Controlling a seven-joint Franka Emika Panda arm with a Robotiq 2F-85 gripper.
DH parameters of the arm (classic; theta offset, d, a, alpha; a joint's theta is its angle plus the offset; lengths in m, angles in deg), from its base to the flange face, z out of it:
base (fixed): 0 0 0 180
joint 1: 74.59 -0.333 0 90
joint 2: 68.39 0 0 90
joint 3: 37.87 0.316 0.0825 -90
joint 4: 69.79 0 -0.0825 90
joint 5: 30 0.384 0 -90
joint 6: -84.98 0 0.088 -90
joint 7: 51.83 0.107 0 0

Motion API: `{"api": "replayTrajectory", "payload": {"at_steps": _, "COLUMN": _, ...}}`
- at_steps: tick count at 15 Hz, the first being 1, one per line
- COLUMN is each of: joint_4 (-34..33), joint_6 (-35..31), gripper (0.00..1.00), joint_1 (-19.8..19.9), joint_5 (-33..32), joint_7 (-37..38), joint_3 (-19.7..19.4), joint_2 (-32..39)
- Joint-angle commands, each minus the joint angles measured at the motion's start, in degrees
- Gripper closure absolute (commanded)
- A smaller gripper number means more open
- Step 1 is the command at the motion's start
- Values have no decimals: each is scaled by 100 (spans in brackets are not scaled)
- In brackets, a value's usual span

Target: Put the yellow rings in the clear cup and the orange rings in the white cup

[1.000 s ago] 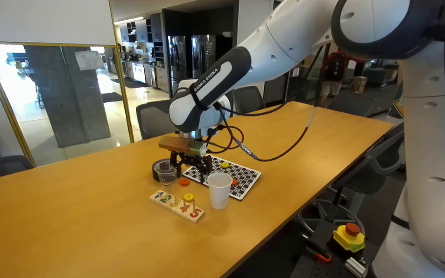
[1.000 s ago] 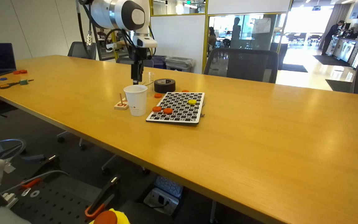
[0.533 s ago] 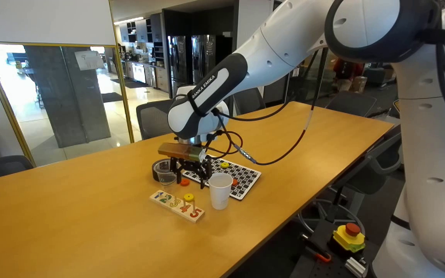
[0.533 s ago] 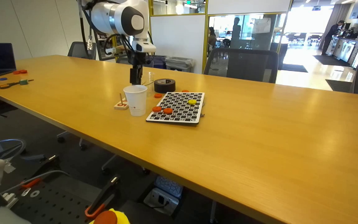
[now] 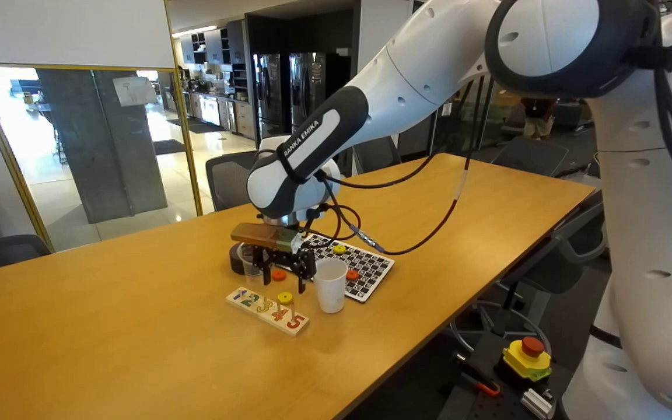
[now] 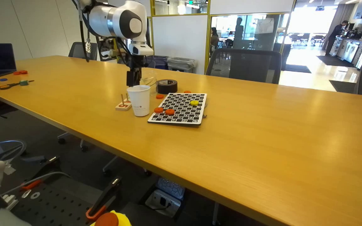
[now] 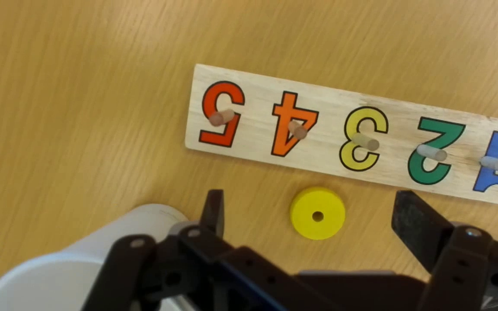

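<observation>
Yellow ring (image 7: 311, 207) lies on the table (image 7: 80, 108) beside the number board (image 7: 330, 131) in the wrist view, framed by the tool (image 7: 308, 211), jaws apart, presumably centred for grasping. In both exterior views the tool is lower than half a second ago and the white cup (image 6: 140, 101) slightly shifted, perhaps nudged

2 yellow rings (image 5: 285, 298), chequered board (image 6: 181, 105)
</observation>
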Motion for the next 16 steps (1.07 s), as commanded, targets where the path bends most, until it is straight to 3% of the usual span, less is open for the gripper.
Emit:
{"api": "replayTrajectory", "payload": {"at_steps": 1, "joint_4": -108, "joint_6": 15, "gripper": 0, "joint_1": -128, "joint_5": -54, "joint_7": 274, "joint_3": -115, "joint_2": 47}}
{"api": "replayTrajectory", "payload": {"at_steps": 16, "joint_4": -22, "joint_6": -81, "gripper": 0, "joint_1": -127, "joint_5": -47, "joint_7": 499, "joint_3": -114, "joint_2": -150}}
